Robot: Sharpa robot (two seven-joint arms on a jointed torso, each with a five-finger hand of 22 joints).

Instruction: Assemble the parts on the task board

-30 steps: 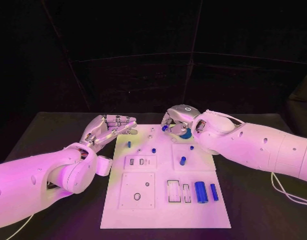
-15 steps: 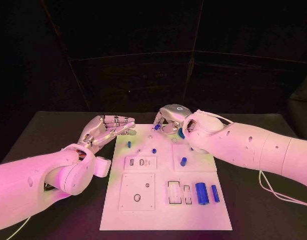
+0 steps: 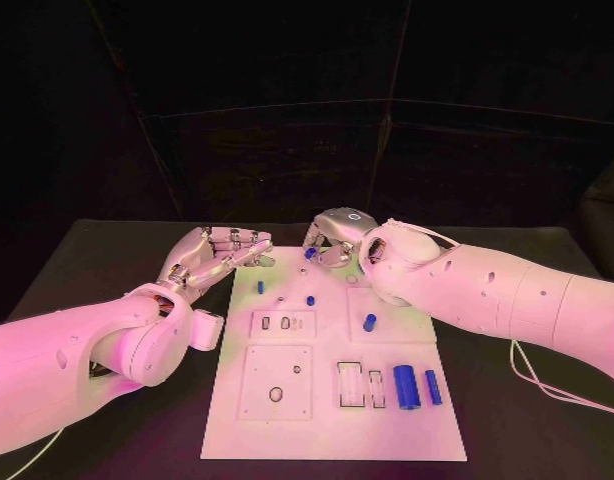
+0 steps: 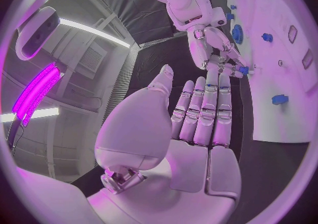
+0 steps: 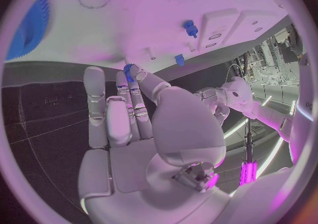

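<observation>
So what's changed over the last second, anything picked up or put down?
The right hand has moved toward the robot's left along the far end of the task board, pinching a small blue part in its fingertips; the blue gear it was over a second ago is now behind that arm. The left hand stayed open beside the board's far left corner. The other blue parts stayed put.

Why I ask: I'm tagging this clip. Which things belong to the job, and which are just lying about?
Job in hand:
- task board
- small blue part, pinched by the right hand
- blue pegs, blue cylinders and blue gear on the board
- left hand, holding nothing

Lying about:
- black table
- cable
</observation>
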